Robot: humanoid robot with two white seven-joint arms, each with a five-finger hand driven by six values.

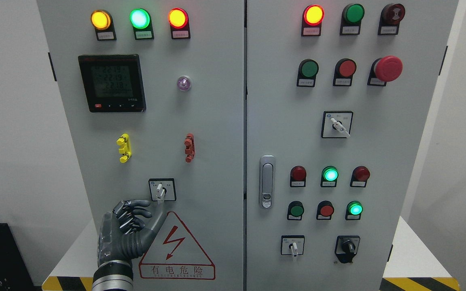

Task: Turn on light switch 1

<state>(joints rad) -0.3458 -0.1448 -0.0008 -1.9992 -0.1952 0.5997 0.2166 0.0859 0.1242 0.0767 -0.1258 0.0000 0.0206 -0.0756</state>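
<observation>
So the left hand comes up from the bottom edge, dark grey, parked right in front of the left door of the grey control cabinet. Fingers are curled in loosely with the thumb sticking up and to the right, nothing held. The thumb tip sits just under the little rotary switch, the one in the black square frame with a white lever, low on that left door; looks like it's close to touching the lever, but honestly can't tell from this angle if there's contact. The lever hangs roughly straight down, maybe a hair to the left. Directly below the switch is the red triangle warning sticker, and the hand overlaps its left edge. Higher up on the same door: a dark digital meter and a row of lit lamps, amber, green, and orange-red.
</observation>
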